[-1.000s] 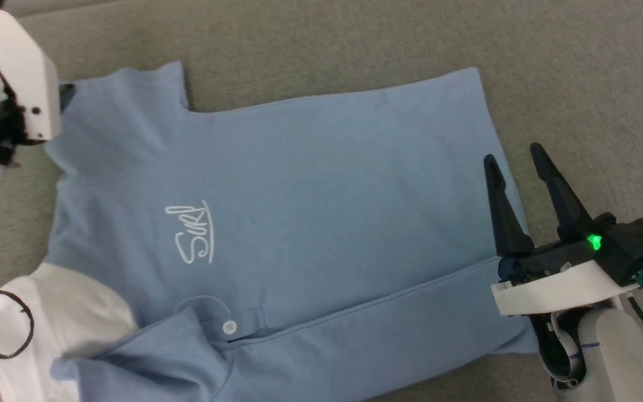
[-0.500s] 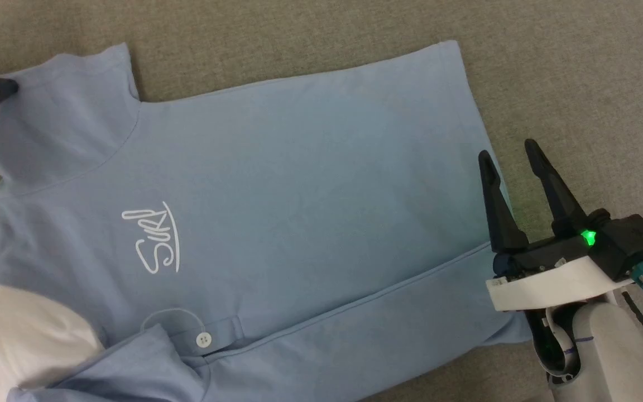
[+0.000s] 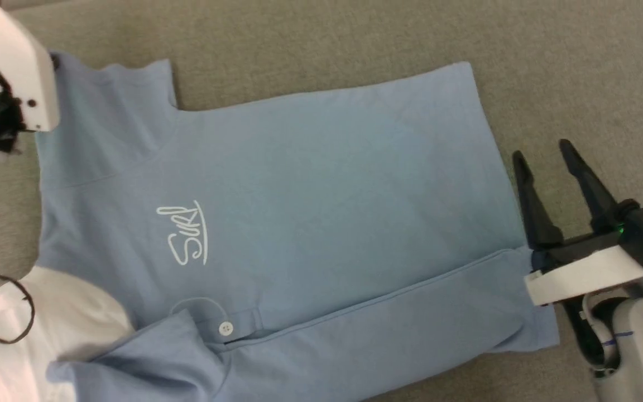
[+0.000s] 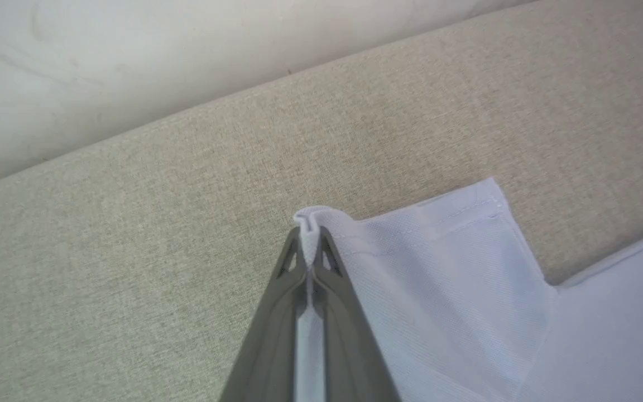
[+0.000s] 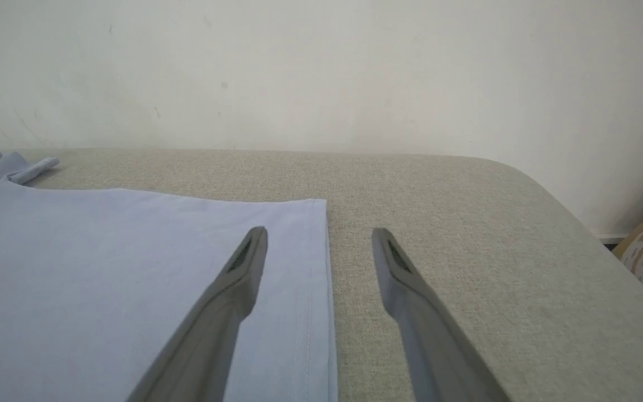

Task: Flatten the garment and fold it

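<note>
Garment (image 3: 321,184): soft pale-blue knit, fine dimpled texture.

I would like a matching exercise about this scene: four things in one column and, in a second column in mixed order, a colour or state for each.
Column one:
1. left gripper
2. right gripper
3. polo shirt
4. script logo

Column two:
a. white
b. open, astride the hem
c. light blue
d. shut on the sleeve corner

Pairs: 1-d, 2-b, 3-c, 4-a
</note>
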